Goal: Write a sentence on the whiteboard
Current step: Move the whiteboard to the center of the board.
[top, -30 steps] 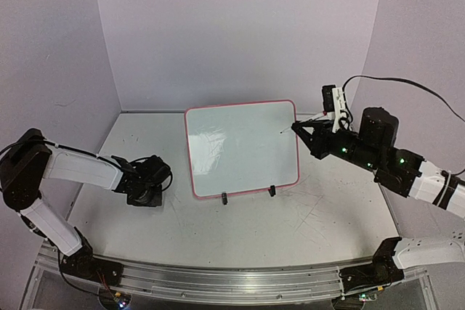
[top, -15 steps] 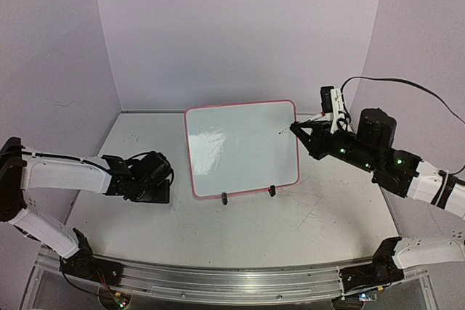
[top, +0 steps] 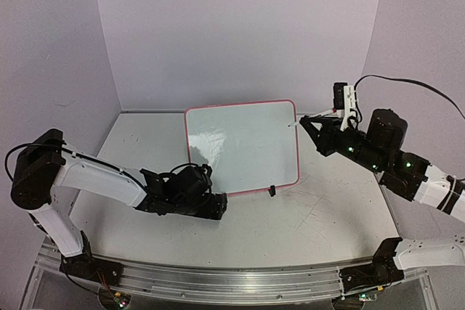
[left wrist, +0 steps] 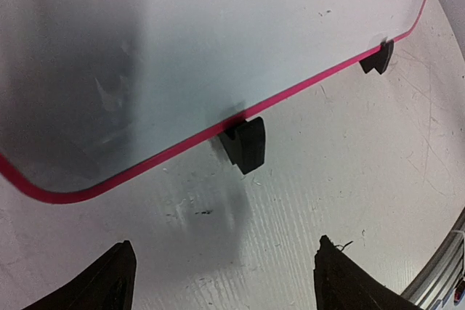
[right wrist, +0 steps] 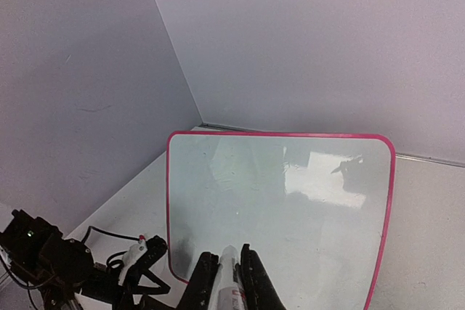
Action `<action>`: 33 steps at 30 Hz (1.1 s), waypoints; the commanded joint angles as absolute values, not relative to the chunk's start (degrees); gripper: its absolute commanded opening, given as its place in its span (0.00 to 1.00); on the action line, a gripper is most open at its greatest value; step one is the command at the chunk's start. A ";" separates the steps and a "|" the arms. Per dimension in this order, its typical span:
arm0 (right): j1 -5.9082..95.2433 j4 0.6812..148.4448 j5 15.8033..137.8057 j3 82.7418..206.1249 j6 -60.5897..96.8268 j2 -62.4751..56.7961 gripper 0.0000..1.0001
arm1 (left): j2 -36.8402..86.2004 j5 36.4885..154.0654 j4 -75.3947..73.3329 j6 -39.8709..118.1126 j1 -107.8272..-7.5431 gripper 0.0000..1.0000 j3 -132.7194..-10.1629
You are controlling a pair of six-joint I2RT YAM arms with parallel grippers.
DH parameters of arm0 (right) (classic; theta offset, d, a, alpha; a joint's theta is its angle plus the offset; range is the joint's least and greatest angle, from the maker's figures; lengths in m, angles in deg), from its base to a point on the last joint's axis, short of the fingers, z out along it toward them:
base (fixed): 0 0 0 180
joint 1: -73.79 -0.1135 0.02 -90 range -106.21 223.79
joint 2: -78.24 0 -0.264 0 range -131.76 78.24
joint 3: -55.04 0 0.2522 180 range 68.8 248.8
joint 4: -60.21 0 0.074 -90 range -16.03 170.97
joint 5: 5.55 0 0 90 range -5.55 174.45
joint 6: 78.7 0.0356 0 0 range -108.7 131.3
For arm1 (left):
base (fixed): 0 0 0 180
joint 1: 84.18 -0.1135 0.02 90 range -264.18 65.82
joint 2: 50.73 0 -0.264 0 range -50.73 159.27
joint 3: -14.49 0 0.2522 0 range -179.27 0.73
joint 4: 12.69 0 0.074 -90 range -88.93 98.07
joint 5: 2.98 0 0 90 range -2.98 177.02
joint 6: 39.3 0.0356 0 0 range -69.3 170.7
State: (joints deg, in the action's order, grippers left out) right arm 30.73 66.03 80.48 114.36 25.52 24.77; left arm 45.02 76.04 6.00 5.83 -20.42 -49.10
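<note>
The whiteboard (top: 241, 147), white with a pink-red rim, stands tilted at the table's middle, and its face is blank. My left gripper (top: 216, 206) is low at the board's lower left edge and hides the left foot in the top view. In the left wrist view it (left wrist: 225, 281) is open, its fingertips (left wrist: 110, 282) on either side of bare table just in front of a black clip foot (left wrist: 243, 143). My right gripper (top: 305, 124) hovers by the board's upper right corner. It (right wrist: 227, 281) is shut on a white marker (right wrist: 229, 287) pointing at the whiteboard (right wrist: 283, 201).
The second clip foot (top: 271, 191) shows at the board's lower right. Purple walls close in the back and sides. A metal rail (top: 218, 277) runs along the table's near edge. A black cable (top: 407, 83) loops above the right arm.
My left arm has swept right from the table's left side to the board's lower left edge, and its jaws have opened. The right gripper with the marker has shifted slightly up and right.
</note>
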 commanded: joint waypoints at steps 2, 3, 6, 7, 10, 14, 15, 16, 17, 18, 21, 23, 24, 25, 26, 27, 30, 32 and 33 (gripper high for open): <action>30.46 65.78 82.83 113.21 26.59 27.21 0.00 | 51.60 80.56 -3.09 8.54 -20.38 0.83 -55.59; 30.46 65.83 82.88 113.19 26.77 27.26 0.00 | 52.92 80.91 -3.19 8.87 -20.38 0.82 -56.50; 30.40 65.97 82.82 113.25 27.13 27.14 0.00 | 55.67 81.13 -4.08 9.41 -20.35 0.80 -58.18; 30.46 65.98 82.86 113.23 27.21 27.09 0.00 | 56.38 81.13 -4.69 9.76 -20.31 0.80 -58.58; 30.46 65.97 82.95 113.10 27.17 26.83 0.00 | 58.92 80.74 -4.85 11.83 -20.38 0.79 -60.83; 30.46 65.98 82.78 113.29 27.20 26.45 0.00 | 61.30 80.72 -4.88 13.55 -20.38 0.79 -63.42; 30.46 65.98 82.78 113.34 27.20 26.41 0.00 | 61.83 80.92 -4.86 13.85 -20.33 0.79 -64.05; 30.46 65.97 82.78 113.40 27.21 26.35 0.00 | 62.40 81.14 -4.86 14.09 -20.28 0.79 -64.60; 30.44 65.97 82.78 113.49 27.21 26.23 0.00 | 62.87 81.31 -4.86 14.31 -20.15 0.79 -65.16; 30.43 65.97 82.84 113.57 27.27 26.08 0.00 | 63.14 81.51 -4.87 14.49 -19.92 0.79 -65.83; 30.44 65.97 83.11 113.75 27.37 25.37 0.00 | 62.79 82.10 -4.79 14.83 -19.37 0.81 -66.32; 30.46 65.97 83.05 114.01 27.27 24.66 0.00 | 60.92 82.19 -4.77 15.04 -19.33 0.84 -65.07; 30.46 65.97 82.90 114.25 27.05 24.16 0.00 | 59.32 82.07 -4.76 15.30 -19.32 0.85 -64.04; 30.48 65.97 82.75 114.58 26.83 23.55 0.00 | 57.16 81.93 -4.69 15.80 -19.32 0.86 -62.55; 30.47 66.02 82.58 114.89 26.48 23.02 0.00 | 54.97 81.69 -4.64 16.40 -19.32 0.87 -60.79; 30.45 66.08 82.24 115.32 26.06 22.35 0.00 | 52.17 81.31 -4.54 17.14 -19.34 0.89 -59.20; 30.42 66.35 80.89 117.27 24.06 19.81 0.00 | 42.47 79.26 -3.73 19.12 -19.75 0.92 -54.30; 30.39 66.49 80.09 118.59 22.46 17.89 0.00 | 37.30 78.17 -2.43 20.18 -21.21 0.91 -51.62; 30.41 66.47 79.74 119.19 21.82 17.06 0.00 | 33.99 78.73 -2.11 20.71 -22.50 0.90 -50.44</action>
